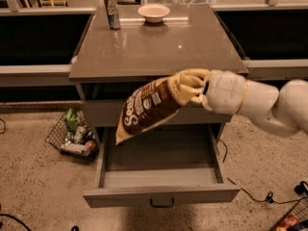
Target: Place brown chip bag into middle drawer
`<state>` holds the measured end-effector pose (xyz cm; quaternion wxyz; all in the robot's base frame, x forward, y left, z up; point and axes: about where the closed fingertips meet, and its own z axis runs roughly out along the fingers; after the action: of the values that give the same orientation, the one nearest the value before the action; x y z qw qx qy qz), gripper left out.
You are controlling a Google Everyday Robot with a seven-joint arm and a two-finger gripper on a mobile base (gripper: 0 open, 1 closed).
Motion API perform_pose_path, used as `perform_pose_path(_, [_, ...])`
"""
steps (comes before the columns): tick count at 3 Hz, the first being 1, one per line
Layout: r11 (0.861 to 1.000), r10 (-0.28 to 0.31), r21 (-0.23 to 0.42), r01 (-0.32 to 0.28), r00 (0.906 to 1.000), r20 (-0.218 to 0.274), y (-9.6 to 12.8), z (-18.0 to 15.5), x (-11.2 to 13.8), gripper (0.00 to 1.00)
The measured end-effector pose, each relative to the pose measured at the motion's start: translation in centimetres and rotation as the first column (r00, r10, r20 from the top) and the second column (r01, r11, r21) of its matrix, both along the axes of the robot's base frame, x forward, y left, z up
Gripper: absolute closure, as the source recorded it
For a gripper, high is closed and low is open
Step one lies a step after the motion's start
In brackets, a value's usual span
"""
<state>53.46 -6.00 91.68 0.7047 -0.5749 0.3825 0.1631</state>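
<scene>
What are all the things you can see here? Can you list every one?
brown chip bag: one, dark brown with white letters, tilted in the air above the open drawer
middle drawer: one, grey, pulled open at the bottom of the cabinet
cabinet top: one, grey-brown, above the drawers
can: one, silvery, back left of the cabinet top
bowl: one, pale, back middle of the cabinet top
wire basket: one, dark, on the floor left of the cabinet, holding colourful packets
cables: dark, on the floor at the right
arm: one, white, reaching in from the right
gripper: one, cream, shut on the bag's upper end
</scene>
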Motion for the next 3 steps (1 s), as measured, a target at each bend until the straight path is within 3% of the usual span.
perform_pose_path(1, [0.997,-0.073,0.009,0.074,0.9926,-0.097,-0.3,-8.0,-2.2,1.0])
perform_pose_path(3, [0.996,-0.081,0.019,0.084,0.9901,-0.114,-0.4,-9.2,-2.0,1.0])
